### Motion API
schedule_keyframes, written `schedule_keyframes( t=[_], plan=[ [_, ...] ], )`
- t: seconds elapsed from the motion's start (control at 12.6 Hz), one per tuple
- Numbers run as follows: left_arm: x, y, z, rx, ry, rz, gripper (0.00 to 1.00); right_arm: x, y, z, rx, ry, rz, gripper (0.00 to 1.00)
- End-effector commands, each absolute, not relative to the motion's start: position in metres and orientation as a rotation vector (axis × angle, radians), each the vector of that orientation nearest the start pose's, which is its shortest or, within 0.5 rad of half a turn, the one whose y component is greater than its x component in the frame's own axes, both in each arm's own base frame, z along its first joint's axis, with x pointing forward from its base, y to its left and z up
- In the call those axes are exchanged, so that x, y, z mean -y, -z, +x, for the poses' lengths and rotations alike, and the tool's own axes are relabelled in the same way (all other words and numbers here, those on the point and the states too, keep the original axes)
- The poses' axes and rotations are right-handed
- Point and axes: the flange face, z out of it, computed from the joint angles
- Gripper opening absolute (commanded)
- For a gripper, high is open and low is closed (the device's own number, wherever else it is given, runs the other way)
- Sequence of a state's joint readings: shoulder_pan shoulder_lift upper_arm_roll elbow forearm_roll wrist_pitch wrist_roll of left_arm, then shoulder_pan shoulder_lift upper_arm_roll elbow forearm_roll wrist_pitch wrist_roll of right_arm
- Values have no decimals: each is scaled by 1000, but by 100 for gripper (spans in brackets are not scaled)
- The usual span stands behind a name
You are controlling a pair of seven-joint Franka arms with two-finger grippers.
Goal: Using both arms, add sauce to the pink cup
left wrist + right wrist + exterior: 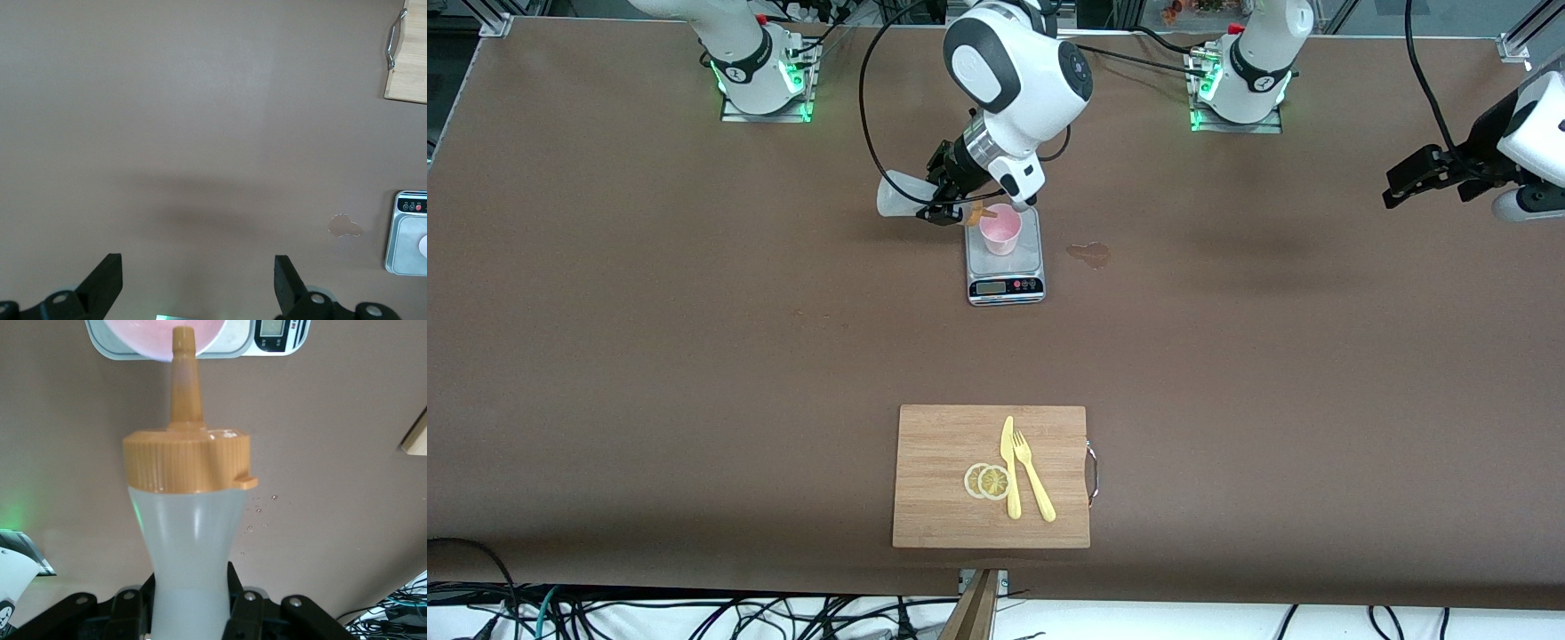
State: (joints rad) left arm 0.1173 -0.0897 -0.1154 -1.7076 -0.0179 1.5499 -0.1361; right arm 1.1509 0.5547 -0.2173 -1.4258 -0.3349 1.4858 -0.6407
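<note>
On the brown tabletop (pixel 694 356), the right end effector (pixel 943 197) clenches the sauce (pixel 903 194) tipped sideways, nozzle at the pink cup (pixel 1000 229) rim just ahead; the left end effector (pixel 1414 178) waits released, well apart.

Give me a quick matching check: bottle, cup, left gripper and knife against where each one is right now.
Things:
1. bottle
2. cup
3. left gripper
4. knife

Places or states:
A. on the cutting board
B. open over bare table
C. on the scale
D. tipped in the right gripper, nozzle at the cup's rim

Pairs: 1-D, 2-C, 3-B, 4-A
</note>
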Motion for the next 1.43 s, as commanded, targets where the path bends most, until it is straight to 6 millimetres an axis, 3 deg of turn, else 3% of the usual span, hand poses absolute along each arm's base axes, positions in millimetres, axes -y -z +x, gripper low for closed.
schedule_keyframes(
  t=[0.0, 0.4, 0.56, 0.87, 1.11, 1.35],
  plan=[
    [3, -609, 514, 192, -102, -3130, 100, -511, -373, 400, -1861, 546, 1755, 0],
    [3, -609, 514, 192, -102, -3130, 100, -512, -372, 397, -1878, 562, 1815, 0],
    [3, -609, 514, 192, -102, -3130, 100, -502, -367, 413, -1904, 579, 1933, 0],
    [4, -609, 514, 190, -102, -3131, 100, -469, -356, 455, -2031, 597, 2091, 0],
    [3, -609, 514, 192, -102, -3130, 100, -442, -365, 484, -2196, 581, 2198, 0],
    [4, -609, 514, 190, -102, -3131, 100, -396, -371, 519, -2427, 491, 2373, 0]
  ],
)
